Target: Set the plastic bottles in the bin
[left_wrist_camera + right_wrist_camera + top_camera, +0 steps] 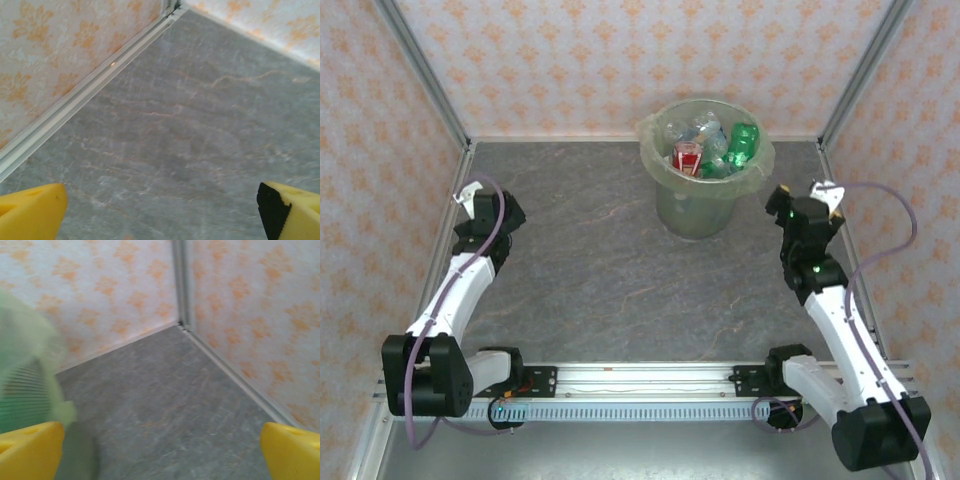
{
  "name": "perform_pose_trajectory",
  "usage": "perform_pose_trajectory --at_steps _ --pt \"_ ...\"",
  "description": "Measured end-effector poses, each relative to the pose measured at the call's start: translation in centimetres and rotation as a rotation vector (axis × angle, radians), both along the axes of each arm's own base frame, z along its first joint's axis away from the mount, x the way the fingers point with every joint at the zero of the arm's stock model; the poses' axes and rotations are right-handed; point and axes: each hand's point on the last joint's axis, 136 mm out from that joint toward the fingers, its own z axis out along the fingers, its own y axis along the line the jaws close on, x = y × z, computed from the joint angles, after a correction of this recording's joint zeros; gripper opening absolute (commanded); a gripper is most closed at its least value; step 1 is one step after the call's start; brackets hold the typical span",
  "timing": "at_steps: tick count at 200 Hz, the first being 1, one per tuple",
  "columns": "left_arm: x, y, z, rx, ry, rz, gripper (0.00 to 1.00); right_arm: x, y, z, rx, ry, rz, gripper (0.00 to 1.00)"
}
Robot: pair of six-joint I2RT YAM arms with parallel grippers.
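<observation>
Top external shows the plastic bottles (710, 145) inside the bin (692, 215); my left end effector (160, 212) and right end effector (161, 452) stand released, empty.

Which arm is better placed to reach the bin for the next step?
Right. The right end effector, open, sits beside the bin, whose green wall shows in its wrist view; the left end effector, also open, faces the left wall.

Grey marbled tabletop (610, 260), enclosed left, right and far by orange-patterned cream wall panels (620, 60), aluminium corner posts (423, 70), even light.
</observation>
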Motion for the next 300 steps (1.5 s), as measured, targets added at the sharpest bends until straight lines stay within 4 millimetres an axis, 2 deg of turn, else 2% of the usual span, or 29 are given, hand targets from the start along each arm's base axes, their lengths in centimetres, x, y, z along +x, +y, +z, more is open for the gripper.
perform_pose_trajectory --at_steps 20,51,66,87,128,163,193,211,228,256,300 --pt "-1.1 0.3 -2.3 0.045 0.006 -0.002 0.99 -0.7 -1.3 -3.6 -0.008 -0.002 -0.051 1.0" --pt "-1.1 0.8 -4.2 0.1 0.008 -0.002 0.99 -1.0 -1.5 -9.5 -0.019 0.025 -0.056 1.0" --pt "-0.6 0.9 -4.8 0.116 -0.014 -0.011 0.99 -0.8 -1.5 -11.6 -0.023 0.033 -0.059 1.0" --pt "-0.5 0.9 -6.0 0.137 -0.054 -0.023 0.99 -0.3 -1.5 -13.2 -0.029 0.019 -0.057 1.0" --pt "-0.6 0.4 -7.8 0.165 -0.144 -0.063 0.99 1.2 -1.2 -13.9 -0.046 -0.053 -0.036 1.0" --pt "1.1 -1.0 -6.2 0.161 -0.274 -0.154 0.99 2.5 -0.3 -13.7 -0.042 -0.123 0.013 1.0" --pt "2.6 -2.7 -5.5 0.152 -0.354 -0.26 0.99 3.0 0.6 -14.7 -0.044 -0.133 0.071 1.0" --pt "2.7 -3.5 -5.6 0.16 -0.392 -0.308 0.99 2.9 0.9 -15.2 -0.045 -0.133 0.093 1.0" --pt "2.4 -3.9 -6.7 0.153 -0.366 -0.334 0.99 3.2 1.0 -15.0 -0.045 -0.139 0.108 1.0" --pt "2.5 -4.2 -5.8 0.169 -0.404 -0.352 0.99 4.2 1.3 -14.1 -0.044 -0.16 0.123 1.0" --pt "2.8 -4.9 -5.2 0.183 -0.426 -0.394 0.99 4.3 1.5 -14.0 -0.043 -0.163 0.129 1.0"
